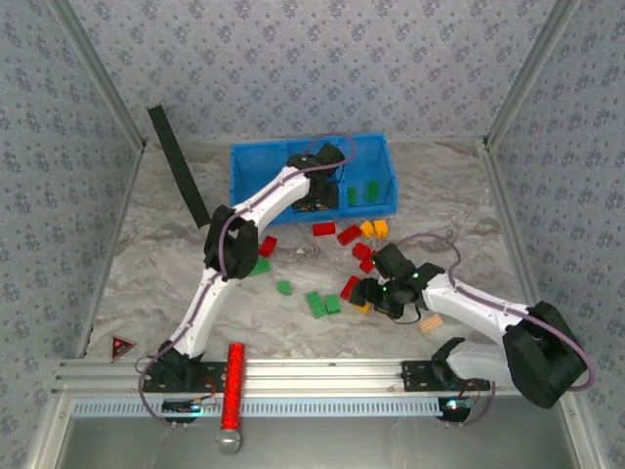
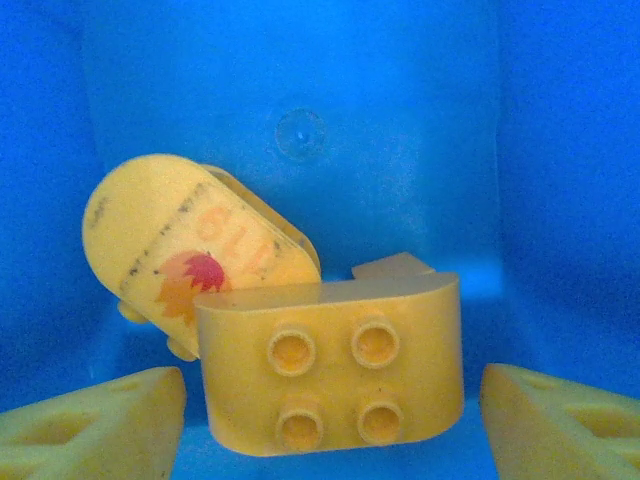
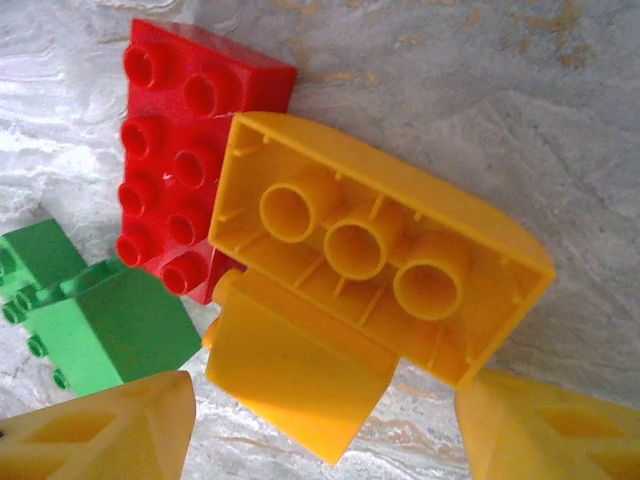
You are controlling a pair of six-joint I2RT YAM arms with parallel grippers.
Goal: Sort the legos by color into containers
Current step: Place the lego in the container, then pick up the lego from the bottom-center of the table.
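Left pincer (image 2: pixel 333 405) open, fingertips (image 2: pixel 90 420) cropped at bottom edge, studded yellow brick (image 2: pixel 330 370) between, in blue bin (image 2: pixel 400 100) | right pincer (image 3: pixel 328 405) open above upturned yellow brick (image 3: pixel 380 240) part-hiding red brick (image 3: pixel 170 130)

Robot lab test cell: patterned partition walls (image 1: pixel 293 68), aluminium frame rail (image 1: pixel 332 369), marbled tabletop (image 1: pixel 146 274).

Blue bin (image 1: pixel 256 164): middle compartment's contents covered by the left gripper (image 1: pixel 314 198).
Printed yellow piece (image 2: pixel 170 235): 5 o'clock end hidden behind the studded yellow brick (image 2: pixel 330 370); print smeared, unreadable.
Red brick (image 3: pixel 185 130): 4 o'clock corner under the upturned yellow brick (image 3: pixel 380 250).
Green brick (image 3: pixel 100 325): at 8 o'clock, cut by the left edge.
Right fingertips (image 3: pixel 100 430): cut by the bottom edge.
Red triangle (image 1: pixel 122 346): at 8 o'clock overhead, too small to identify.
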